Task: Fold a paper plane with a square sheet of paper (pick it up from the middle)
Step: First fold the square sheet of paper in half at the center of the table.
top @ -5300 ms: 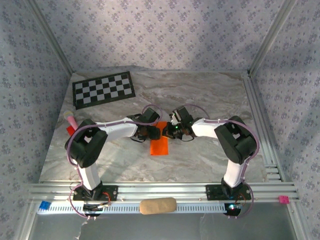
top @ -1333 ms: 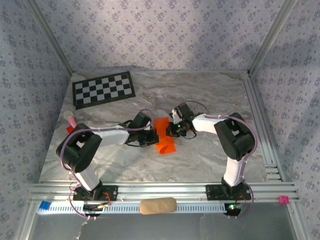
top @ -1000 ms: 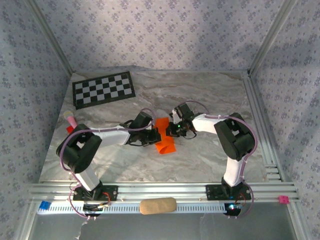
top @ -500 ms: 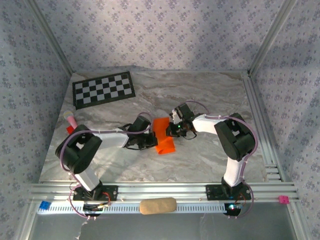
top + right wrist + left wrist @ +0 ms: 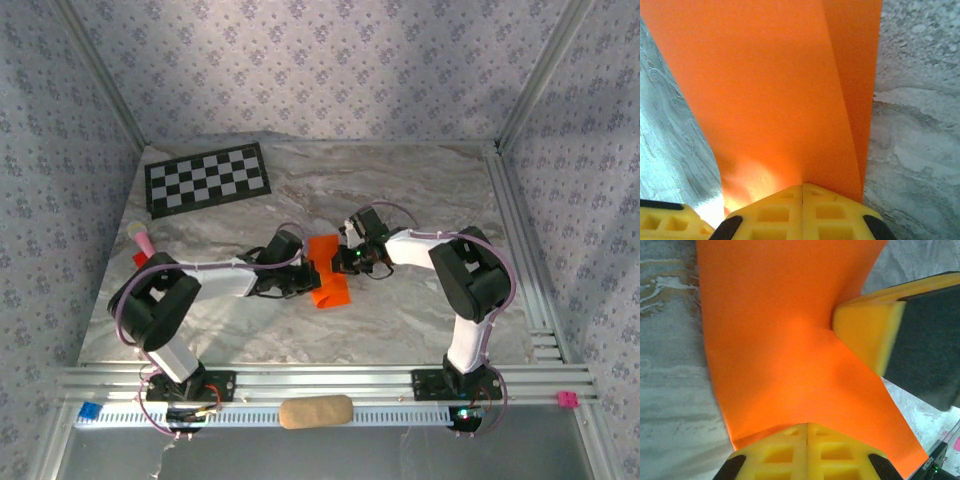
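The square sheet of paper [image 5: 327, 272] is bright orange, creased into a smaller bent shape, and sits mid-table between both grippers. My left gripper [image 5: 306, 279] is shut, its yellow fingertips [image 5: 790, 440] resting on the near edge of the paper [image 5: 775, 340]. My right gripper [image 5: 346, 262] is shut on the sheet's opposite side. In the right wrist view a crease in the paper [image 5: 780, 90] runs down to the right of the seam of the right gripper [image 5: 802, 186]. The right gripper's finger [image 5: 867, 330] presses into the sheet in the left wrist view.
A black-and-white checkerboard sheet [image 5: 207, 178] lies at the back left of the marble table [image 5: 400, 320]. A small red and pink object [image 5: 141, 245] sits at the left edge. A tan pad [image 5: 315, 411] rests on the front rail.
The left gripper has slid a little right and toward the front along the paper's edge. The paper has shifted slightly with it. The right gripper has stayed put.
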Available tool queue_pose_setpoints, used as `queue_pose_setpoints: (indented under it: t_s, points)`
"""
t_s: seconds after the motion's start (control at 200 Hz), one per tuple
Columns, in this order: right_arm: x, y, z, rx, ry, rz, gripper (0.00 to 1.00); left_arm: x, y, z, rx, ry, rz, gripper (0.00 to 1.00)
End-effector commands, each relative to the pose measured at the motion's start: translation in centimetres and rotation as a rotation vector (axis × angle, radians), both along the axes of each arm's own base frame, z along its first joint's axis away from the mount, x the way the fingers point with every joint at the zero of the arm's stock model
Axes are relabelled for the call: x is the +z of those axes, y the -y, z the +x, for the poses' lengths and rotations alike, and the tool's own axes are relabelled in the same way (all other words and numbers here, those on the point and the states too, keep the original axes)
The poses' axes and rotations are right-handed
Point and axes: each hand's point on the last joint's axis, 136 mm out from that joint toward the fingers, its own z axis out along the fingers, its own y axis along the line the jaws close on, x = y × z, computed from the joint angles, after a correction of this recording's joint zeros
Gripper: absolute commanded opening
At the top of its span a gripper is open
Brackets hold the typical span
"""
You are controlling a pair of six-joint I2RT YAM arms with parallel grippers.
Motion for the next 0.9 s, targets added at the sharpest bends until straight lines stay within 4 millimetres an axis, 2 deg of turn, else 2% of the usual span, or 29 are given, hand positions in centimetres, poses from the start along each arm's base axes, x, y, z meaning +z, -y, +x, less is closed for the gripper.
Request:
queue_pose_setpoints:
  t_s: [0.0, 0.15, 0.295, 0.48, 0.69, 0.815, 0.9]
  points:
    - [-4.6, 3.7, -3.4, -0.043, -0.142, -0.192, 0.0, -1.8, 0.1, -1.2, -0.007, -0.053, -0.002, 0.0]
    - [-5.0, 4.0, -3.6, -0.046, -0.148, -0.204, 0.0, -3.6, -1.8, -2.3, -0.008, -0.075, 0.095, 0.0]
    - [-5.1, 4.2, -3.7, -0.053, -0.145, -0.21, 0.0, -3.3, -2.5, -2.8, -0.023, -0.058, 0.111, 0.0]
    - [-5.1, 4.2, -3.7, -0.056, -0.146, -0.209, 0.0, -0.6, -1.3, -2.6, -0.049, -0.01, 0.048, 0.0]
    - [-5.0, 4.2, -3.7, -0.056, -0.146, -0.208, 0.0, 3.0, 0.6, -0.9, -0.015, 0.071, -0.073, 0.02]
    - [-5.0, 4.2, -3.7, -0.057, -0.147, -0.205, 0.0, 2.2, 0.9, -0.8, -0.017, 0.049, -0.061, 0.03]
    - [-5.0, 4.1, -3.7, -0.057, -0.146, -0.202, 0.0, 1.0, 1.1, -1.1, -0.014, 0.013, -0.065, 0.03]
